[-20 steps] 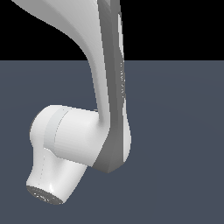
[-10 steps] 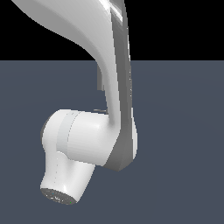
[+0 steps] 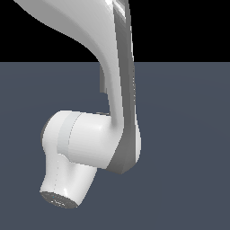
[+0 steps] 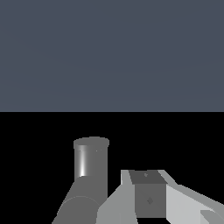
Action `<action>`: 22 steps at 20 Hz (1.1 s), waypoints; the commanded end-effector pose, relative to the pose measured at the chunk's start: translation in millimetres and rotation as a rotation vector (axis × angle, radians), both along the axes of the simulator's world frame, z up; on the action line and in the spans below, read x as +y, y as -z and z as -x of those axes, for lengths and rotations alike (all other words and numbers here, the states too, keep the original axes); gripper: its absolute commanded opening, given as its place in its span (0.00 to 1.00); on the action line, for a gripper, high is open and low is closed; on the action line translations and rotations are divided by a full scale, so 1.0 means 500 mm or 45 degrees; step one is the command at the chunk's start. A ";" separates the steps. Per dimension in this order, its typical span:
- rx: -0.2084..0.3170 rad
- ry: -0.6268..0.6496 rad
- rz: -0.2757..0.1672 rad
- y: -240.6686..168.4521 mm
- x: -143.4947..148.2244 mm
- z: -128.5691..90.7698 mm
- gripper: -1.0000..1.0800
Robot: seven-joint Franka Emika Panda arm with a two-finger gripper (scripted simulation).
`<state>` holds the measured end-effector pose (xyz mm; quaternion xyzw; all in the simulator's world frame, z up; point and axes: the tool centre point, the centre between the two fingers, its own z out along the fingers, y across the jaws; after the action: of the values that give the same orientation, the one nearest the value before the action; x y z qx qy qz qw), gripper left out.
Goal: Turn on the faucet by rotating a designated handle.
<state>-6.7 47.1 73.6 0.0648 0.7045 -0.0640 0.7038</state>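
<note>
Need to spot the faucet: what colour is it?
Matte grey faucet, with a bright highlight; wrist view shows it best.

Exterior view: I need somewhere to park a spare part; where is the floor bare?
The grey floor is bare on the exterior view's right of the white arm, with a narrower strip on its left. The arm crowds the middle.

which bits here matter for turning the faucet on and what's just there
For the job:
- faucet: grey cylindrical parts, seen mainly in the wrist view; which part is the handle cannot be told
- fingers, close beside the faucet
- white robot arm, filling the exterior view

Just there:
- grey floor
- black backdrop; no other loose item shows
</note>
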 end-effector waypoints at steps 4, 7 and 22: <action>-0.002 0.000 0.000 -0.039 0.013 -0.003 0.00; -0.002 0.000 0.000 -0.061 0.021 -0.004 0.00; 0.002 0.001 0.000 -0.138 -0.006 0.001 0.00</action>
<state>-7.4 45.5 122.1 0.0637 0.7152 -0.0643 0.6930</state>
